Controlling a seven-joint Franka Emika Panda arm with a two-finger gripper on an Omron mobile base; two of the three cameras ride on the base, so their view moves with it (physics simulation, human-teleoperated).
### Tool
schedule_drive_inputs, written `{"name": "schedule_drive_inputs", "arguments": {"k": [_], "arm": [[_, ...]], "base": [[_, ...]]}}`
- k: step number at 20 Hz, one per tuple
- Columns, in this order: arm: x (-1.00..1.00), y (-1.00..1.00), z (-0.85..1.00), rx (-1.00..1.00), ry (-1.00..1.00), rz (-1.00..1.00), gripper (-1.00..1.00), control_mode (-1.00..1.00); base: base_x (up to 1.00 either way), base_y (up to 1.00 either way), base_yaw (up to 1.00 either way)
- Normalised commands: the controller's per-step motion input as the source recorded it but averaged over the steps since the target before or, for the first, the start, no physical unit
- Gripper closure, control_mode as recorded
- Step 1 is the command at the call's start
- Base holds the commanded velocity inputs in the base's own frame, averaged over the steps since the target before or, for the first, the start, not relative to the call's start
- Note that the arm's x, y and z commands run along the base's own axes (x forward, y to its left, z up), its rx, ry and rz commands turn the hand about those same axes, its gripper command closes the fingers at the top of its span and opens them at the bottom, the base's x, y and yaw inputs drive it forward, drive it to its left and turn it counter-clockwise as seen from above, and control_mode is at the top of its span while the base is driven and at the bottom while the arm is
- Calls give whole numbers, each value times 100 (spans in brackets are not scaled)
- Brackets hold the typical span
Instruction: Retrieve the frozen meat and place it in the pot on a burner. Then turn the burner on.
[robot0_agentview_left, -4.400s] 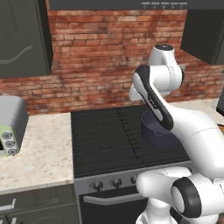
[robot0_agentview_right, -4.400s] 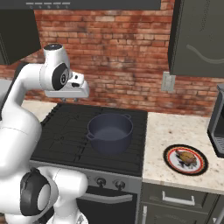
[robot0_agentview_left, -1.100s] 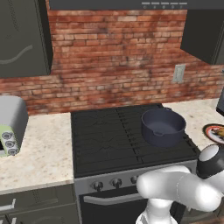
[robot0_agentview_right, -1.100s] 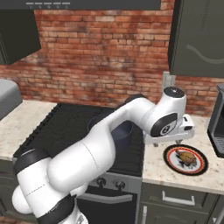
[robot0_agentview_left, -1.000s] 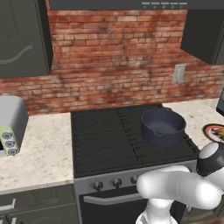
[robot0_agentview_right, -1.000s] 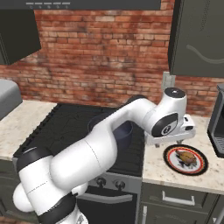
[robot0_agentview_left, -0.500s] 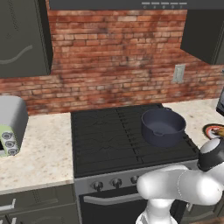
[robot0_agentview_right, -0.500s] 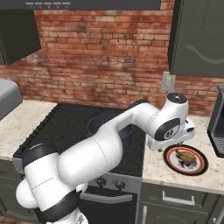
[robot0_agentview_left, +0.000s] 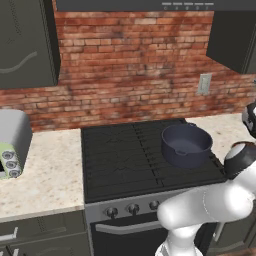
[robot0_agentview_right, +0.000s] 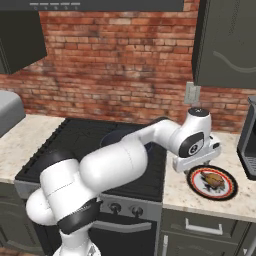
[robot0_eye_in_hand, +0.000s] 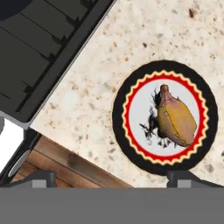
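Note:
The frozen meat (robot0_eye_in_hand: 176, 121) is an orange-brown lump lying on a red-rimmed plate (robot0_eye_in_hand: 119, 114) on the right counter, also visible as the meat (robot0_agentview_right: 212, 178) on the plate (robot0_agentview_right: 192, 181). My gripper (robot0_agentview_right: 199, 161) hangs just above the plate's left side, pointing down. Its fingertips (robot0_eye_in_hand: 40, 177) stand wide apart and open, with nothing between them. The dark blue-grey pot (robot0_agentview_left: 186, 145) sits on the stove's rear right burner, without a lid, and my arm passes in front of it.
The black stove (robot0_agentview_left: 135, 160) has knobs (robot0_agentview_left: 132, 208) along its front. A dark appliance (robot0_agentview_right: 248, 145) stands on the counter right of the plate. A toaster (robot0_agentview_left: 12, 141) sits far left. The counter's front edge (robot0_eye_in_hand: 78, 164) runs close below the plate.
Over the last second the hand has shifted slightly and settled a little lower over the plate. The jaws have stayed open. Earlier the arm swung from above the stove to the right counter.

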Motion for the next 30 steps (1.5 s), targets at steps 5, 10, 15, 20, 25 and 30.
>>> {"name": "schedule_drive_inputs", "arguments": {"k": [5, 10, 15, 20, 25, 30], "arm": [[28, -26, -29, -3, 7, 0, -100, -100], [27, -33, -18, 0, 9, 0, -100, -100], [16, -20, -1, 0, 0, 3, -100, -100], [5, -28, -2, 4, 0, 5, -100, -100], [12, -16, -11, 0, 0, 6, -100, -100], [17, -4, -19, 0, 0, 5, -100, -100]], "base": [[0, 0, 0], [0, 0, 0], [0, 0, 0], [0, 0, 0], [0, 0, 0], [0, 0, 0]]}}
